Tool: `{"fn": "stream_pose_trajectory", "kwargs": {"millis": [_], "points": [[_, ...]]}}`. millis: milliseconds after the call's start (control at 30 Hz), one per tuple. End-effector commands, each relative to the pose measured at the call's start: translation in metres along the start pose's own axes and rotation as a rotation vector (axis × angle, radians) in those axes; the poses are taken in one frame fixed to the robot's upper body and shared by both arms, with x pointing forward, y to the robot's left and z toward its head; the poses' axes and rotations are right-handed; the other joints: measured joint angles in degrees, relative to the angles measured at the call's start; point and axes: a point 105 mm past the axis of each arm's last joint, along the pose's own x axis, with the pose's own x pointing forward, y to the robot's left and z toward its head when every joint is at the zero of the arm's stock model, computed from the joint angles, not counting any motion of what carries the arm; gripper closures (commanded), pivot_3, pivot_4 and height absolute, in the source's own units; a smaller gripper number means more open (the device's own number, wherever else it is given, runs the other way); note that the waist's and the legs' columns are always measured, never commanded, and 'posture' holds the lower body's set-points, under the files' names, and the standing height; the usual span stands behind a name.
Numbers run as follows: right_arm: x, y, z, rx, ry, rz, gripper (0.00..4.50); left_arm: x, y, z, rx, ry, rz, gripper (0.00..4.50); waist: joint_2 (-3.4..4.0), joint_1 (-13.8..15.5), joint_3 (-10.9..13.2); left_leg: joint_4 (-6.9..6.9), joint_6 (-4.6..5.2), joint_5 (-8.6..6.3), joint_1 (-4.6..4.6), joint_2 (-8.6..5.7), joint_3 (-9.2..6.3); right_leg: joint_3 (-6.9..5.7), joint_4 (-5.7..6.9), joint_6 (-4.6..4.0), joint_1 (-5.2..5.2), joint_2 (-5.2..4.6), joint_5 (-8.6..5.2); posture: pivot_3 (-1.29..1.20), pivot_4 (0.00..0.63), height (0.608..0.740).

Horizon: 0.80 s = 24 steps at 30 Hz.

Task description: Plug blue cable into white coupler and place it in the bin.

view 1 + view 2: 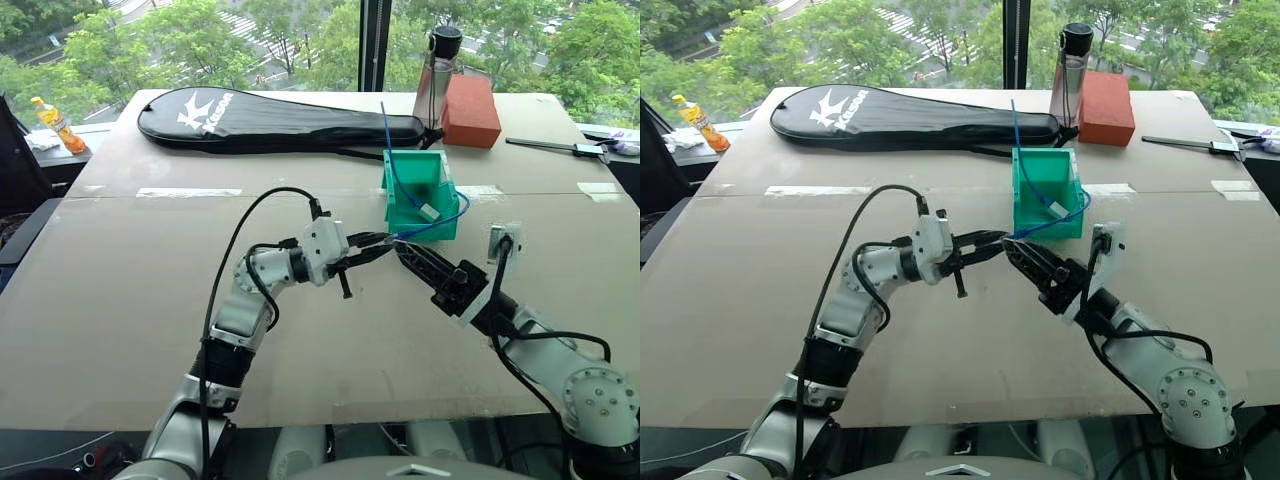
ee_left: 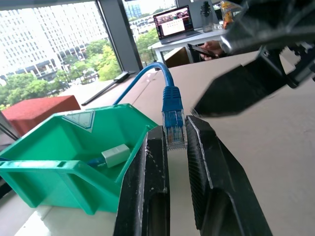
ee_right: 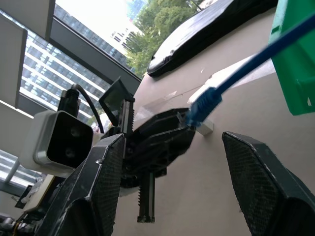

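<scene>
While left pincer (image 2: 176,147) clamps blue cable (image 2: 173,118) plug, right pincer (image 3: 172,162) released; bin (image 1: 419,195) beside.

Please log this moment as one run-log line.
left gripper: shut on blue cable plug | right gripper: open, beside it | white coupler: in bin

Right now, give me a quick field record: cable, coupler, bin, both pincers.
cable: blue cable, plug end pinched in left pincer; the rest arcs back toward the bin
coupler: white coupler lying inside the bin, on another blue cable
bin: green bin on the table, just beyond both pincers
left pincer: shut on the plug
right pincer: right pincer open, facing the plug, holding nothing
</scene>
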Motion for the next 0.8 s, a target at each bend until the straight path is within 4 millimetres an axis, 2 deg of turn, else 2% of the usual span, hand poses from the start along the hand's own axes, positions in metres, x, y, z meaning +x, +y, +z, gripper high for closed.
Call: {"fn": "stream_pose_trajectory", "kwargs": {"millis": [33, 367, 500, 567, 633, 800], "points": [[0.000, 0.006, 0.007, -0.016, -0.025, 0.023, 1.42, 0.002, 0.005, 0.015, 0.048, -0.054, 0.008, 4.50, 0.00, -0.02, 0.00, 0.00, 0.00, 0.00, 0.01, 0.00, 0.01, 0.01, 0.00, 0.00, 0.00, 0.01, 0.00, 0.00, 0.150, 0.740], [0.013, -0.005, 0.023, -0.041, -0.100, -0.026, 1.42, 0.003, -0.015, 0.015, 0.022, -0.061, -0.077, 4.50, 0.00, -0.01, 0.00, 0.00, 0.00, 0.00, 0.00, 0.00, 0.00, -0.01, 0.00, 0.00, 0.00, 0.02, 0.00, 0.00, 0.150, 0.740], [0.014, -0.005, 0.023, -0.041, -0.103, -0.022, 2.57, 0.004, -0.017, 0.016, 0.018, -0.062, -0.077, 4.50, 0.00, 0.04, 0.00, 0.00, 0.00, 0.00, -0.01, 0.00, -0.01, -0.01, 0.00, 0.00, 0.00, 0.02, 0.00, 0.00, 0.150, 0.740], [0.015, -0.004, 0.022, -0.041, -0.099, -0.016, 3.60, 0.004, -0.017, 0.016, 0.017, -0.060, -0.075, 4.50, 0.00, 0.01, 0.00, 0.00, 0.00, 0.00, 0.00, 0.00, 0.00, 0.00, 0.00, 0.00, 0.00, 0.02, 0.00, 0.00, 0.150, 0.740], [0.015, -0.002, 0.021, -0.042, -0.091, -0.010, 4.45, 0.004, -0.017, 0.016, 0.016, -0.059, -0.069, 4.50, 0.00, -0.01, 0.00, 0.00, 0.00, 0.00, 0.00, 0.00, 0.00, 0.00, 0.00, 0.00, 0.00, 0.02, 0.00, 0.00, 0.150, 0.740], [0.014, -0.001, 0.020, -0.049, -0.081, -0.003, 4.45, 0.004, -0.014, 0.019, -0.022, -0.071, -0.061, 4.50, 0.00, 0.00, 0.00, 0.00, 0.00, 0.00, 0.00, 0.00, -0.01, -0.01, 0.01, 0.00, 0.00, 0.02, 0.00, 0.00, 0.150, 0.740]]}}
